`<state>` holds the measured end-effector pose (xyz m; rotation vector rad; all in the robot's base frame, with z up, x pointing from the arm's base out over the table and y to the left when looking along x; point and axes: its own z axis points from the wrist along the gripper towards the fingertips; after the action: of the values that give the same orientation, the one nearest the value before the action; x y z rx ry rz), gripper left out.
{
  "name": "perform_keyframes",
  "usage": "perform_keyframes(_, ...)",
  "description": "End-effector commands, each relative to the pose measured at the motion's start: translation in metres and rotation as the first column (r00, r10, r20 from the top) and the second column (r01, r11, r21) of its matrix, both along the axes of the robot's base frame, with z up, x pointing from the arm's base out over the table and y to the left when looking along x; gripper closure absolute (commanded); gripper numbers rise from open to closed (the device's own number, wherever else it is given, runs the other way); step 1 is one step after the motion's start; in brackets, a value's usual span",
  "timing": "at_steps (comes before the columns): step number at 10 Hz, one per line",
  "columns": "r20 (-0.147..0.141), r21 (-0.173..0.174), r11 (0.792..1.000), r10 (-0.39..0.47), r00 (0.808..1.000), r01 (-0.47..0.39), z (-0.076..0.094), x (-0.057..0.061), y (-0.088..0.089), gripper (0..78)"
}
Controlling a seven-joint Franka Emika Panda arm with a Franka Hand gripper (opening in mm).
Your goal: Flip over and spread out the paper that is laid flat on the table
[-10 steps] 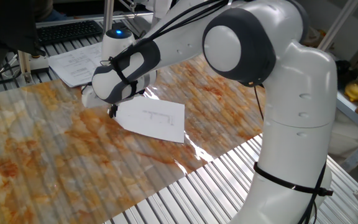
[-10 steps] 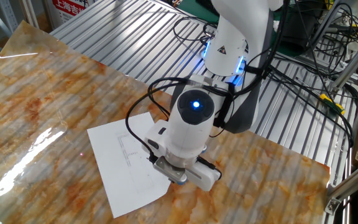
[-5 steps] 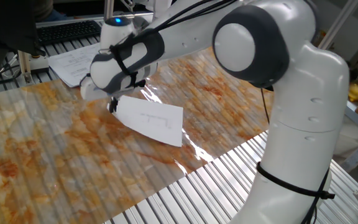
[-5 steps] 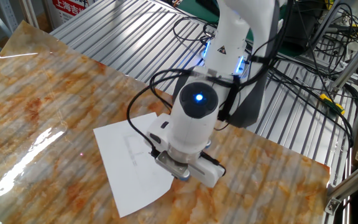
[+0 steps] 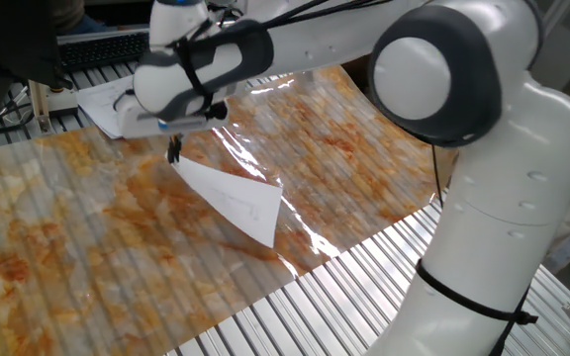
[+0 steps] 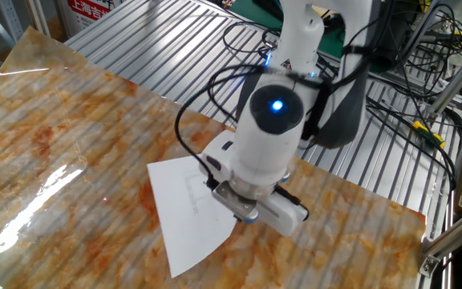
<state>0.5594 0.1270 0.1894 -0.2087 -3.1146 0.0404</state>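
My hand (image 5: 174, 150) pinches one corner of the paper sheet (image 5: 234, 201), lifted tilted, its far edge touching the bench (image 5: 57, 227).

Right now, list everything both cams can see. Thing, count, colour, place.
paper: 1, white, faint grey marks, one corner lifted in the hand, the rest tilted down to the table.
table: 1, silver metal slats under a glossy orange-and-grey marbled cover.
printed papers: a stack, white, on the slats beyond the marbled cover.
keyboard: 1, black, beyond the printed papers.
cables: several, black plus one yellow, on the bare slats by the arm's base.
red sign: 1, red with white characters, past the table's far edge.
arm: 1, white with dark grey joints.
hand: 1, pinching the paper's raised corner.
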Motion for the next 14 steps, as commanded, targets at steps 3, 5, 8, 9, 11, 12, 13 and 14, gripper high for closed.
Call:
perform_keyframes(3, -0.009, 0.005, 0.998, -0.069, 0.998, 0.069, 0.043, 0.007, 0.007, 76.3)
perform_keyframes(5, -0.013, 0.017, 0.995, -0.095, 0.995, 0.095, 0.057, 0.012, 0.006, 76.3)
perform_keyframes(8, -0.019, 0.023, 0.995, -0.099, 0.995, 0.100, 0.078, 0.023, -0.004, 76.3)
perform_keyframes(9, -0.027, 0.025, 0.995, -0.095, 0.995, 0.096, 0.083, 0.027, -0.008, 76.3)
perform_keyframes(11, -0.039, 0.042, 0.994, -0.095, 0.995, 0.096, 0.085, 0.028, -0.009, 76.3)
perform_keyframes(12, -0.047, 0.064, 0.993, -0.094, 0.994, 0.096, 0.085, 0.028, -0.009, 76.3)
perform_keyframes(13, -0.034, 0.075, 0.993, -0.086, 0.996, 0.089, 0.085, 0.028, -0.009, 76.3)
perform_keyframes(14, -0.003, 0.070, 0.994, -0.089, 0.996, 0.089, 0.085, 0.028, -0.009, 76.3)
